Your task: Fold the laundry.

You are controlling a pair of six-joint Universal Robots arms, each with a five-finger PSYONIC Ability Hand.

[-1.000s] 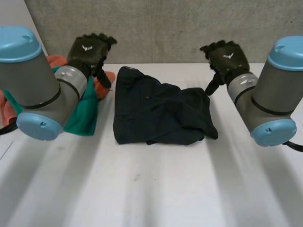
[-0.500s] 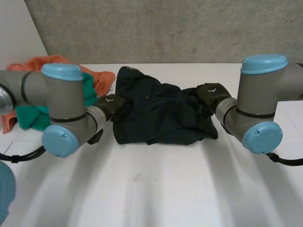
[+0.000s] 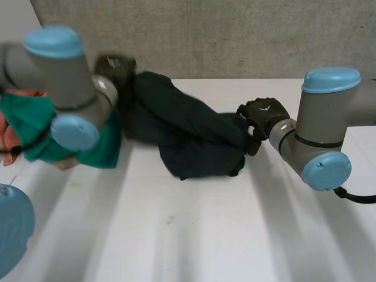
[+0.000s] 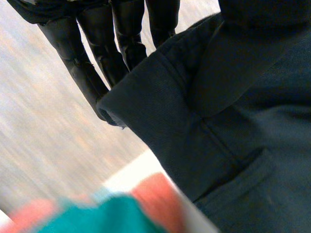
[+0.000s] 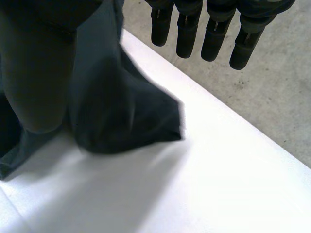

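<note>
– Well, how will that dark garment [image 3: 188, 135] handle?

– Soft and limp, I'd judge, but weightier than a shirt. It is a woven cloth with thick seams and a stitched pocket [image 4: 243, 179]. It is neither fragile nor slippery, though it sags wherever nothing holds it.

– Where is it?

– In the middle of the white table [image 3: 194, 235]. Its left far end is held up in the air, and the rest droops to the right and lies bunched on the surface. A teal cloth [image 3: 103, 150] and an orange cloth [image 3: 9, 138] lie at the left.

– Where should it be taken?

– At the doubled edges. The waistband corner [image 4: 146, 97] gives the firmest hold, and a matching corner at the other end would spread it.

– And the hands?

– The left hand [image 3: 116, 69] is raised high at the far left. Its fingers [image 4: 126, 34] lie straight behind that corner and pinch it against the thumb. The right hand [image 3: 264, 114] sits low, at the garment's right edge. Its fingers [image 5: 187, 34] are straight and clear of the cloth, which runs just beside the thumb.
</note>
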